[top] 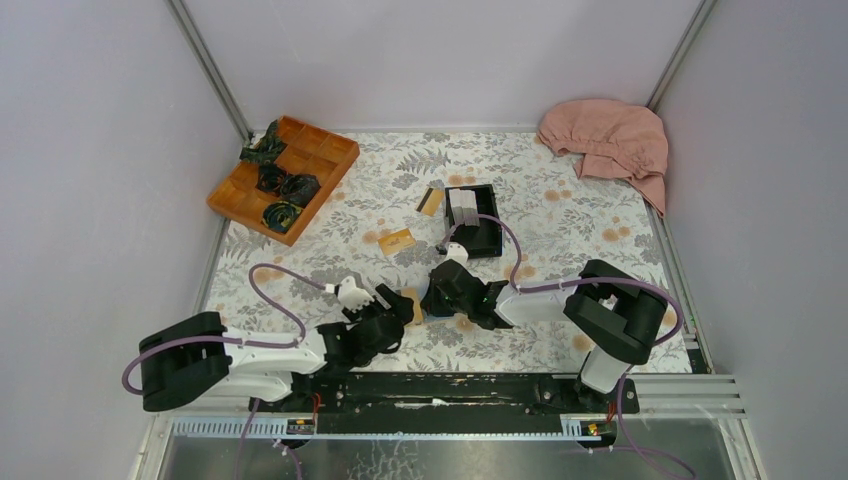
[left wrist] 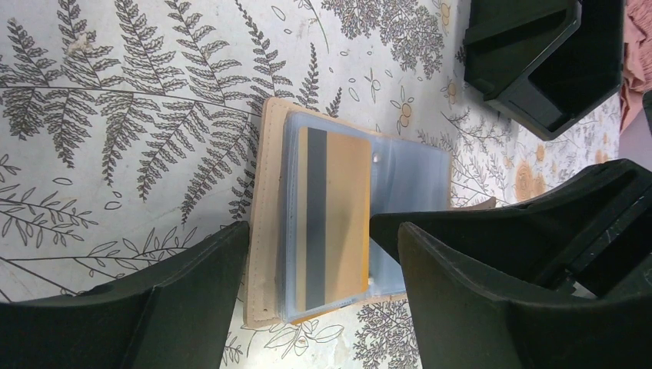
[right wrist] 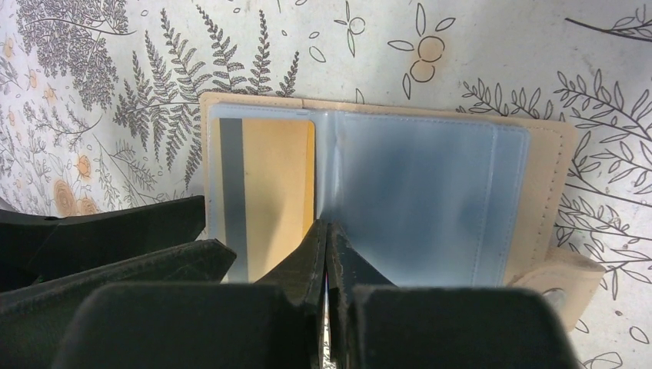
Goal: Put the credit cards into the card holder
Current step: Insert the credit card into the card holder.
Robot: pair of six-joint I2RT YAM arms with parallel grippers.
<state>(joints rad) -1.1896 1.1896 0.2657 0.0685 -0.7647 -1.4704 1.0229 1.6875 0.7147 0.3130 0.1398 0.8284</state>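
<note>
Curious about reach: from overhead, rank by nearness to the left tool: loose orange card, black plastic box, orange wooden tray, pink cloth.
1. Loose orange card, just beyond the left tool.
2. Black plastic box, centre.
3. Orange wooden tray, far left.
4. Pink cloth, far right corner.

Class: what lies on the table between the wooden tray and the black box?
In the overhead view, two loose cards: one card beside the box, the other card slightly nearer the arms.

No lettering, number or brand is legible, not even on the credit card (left wrist: pixel 334 215) or card holder (right wrist: pixel 550 177).
</note>
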